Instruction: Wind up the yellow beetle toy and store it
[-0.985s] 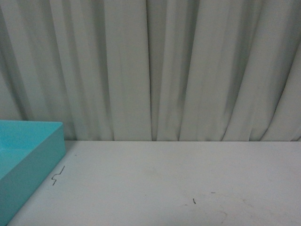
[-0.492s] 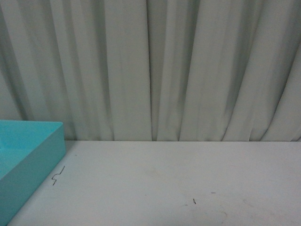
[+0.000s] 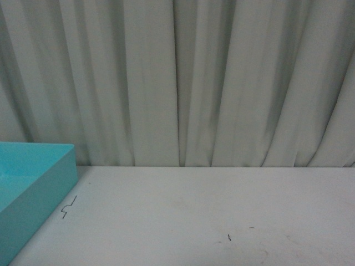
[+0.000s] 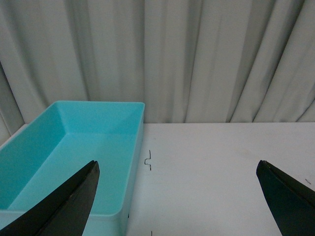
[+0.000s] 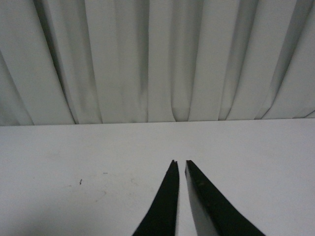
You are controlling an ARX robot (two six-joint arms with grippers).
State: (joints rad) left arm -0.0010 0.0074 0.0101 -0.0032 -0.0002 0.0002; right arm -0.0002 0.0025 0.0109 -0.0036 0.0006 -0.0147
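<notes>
Yellow beetle toy out of view, turquoise tray [image 3: 39, 185] unmoved

The front camera looks level across the table [image 3: 194, 210] to the curtain [image 3: 177, 83], with the bin [image 3: 39, 183] cut off at the left edge. The left wrist camera sits behind the left gripper [image 4: 177, 162], whose fingers are spread wide, and faces the same curtain over the bin. The right wrist camera peers low over the table past the right gripper [image 5: 180, 161], whose tips are nearly together. The front and left wrist views share the bin and a zigzag mark [image 3: 67, 206] beside it.
</notes>
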